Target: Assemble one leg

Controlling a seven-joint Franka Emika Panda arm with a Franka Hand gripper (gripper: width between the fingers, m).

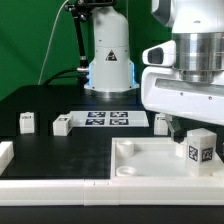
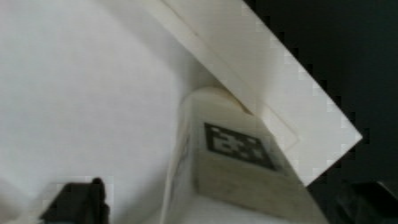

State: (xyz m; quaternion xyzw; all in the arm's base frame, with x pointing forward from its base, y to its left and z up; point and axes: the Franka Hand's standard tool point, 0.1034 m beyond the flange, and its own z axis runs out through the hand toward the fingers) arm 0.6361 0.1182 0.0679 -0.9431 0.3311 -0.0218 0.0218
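A white leg (image 1: 198, 148) with a black-and-white tag stands upright on the white tabletop (image 1: 150, 160), near its corner at the exterior view's right. My gripper (image 1: 190, 130) hangs right over it. In the wrist view the leg (image 2: 235, 150) lies between my fingers, with a clear gap to the dark finger (image 2: 75, 202) on one side, so my gripper (image 2: 222, 208) is open around the leg and not pressing it. The tabletop (image 2: 89, 90) fills most of that view. Three more legs (image 1: 27, 122) (image 1: 63, 124) (image 1: 160, 123) lie loose on the black table.
The marker board (image 1: 108, 119) lies flat at the middle back. A white rail (image 1: 50, 185) runs along the front edge, and another white rail piece (image 1: 5, 152) sits at the exterior view's left. The robot base (image 1: 108, 60) stands behind the marker board.
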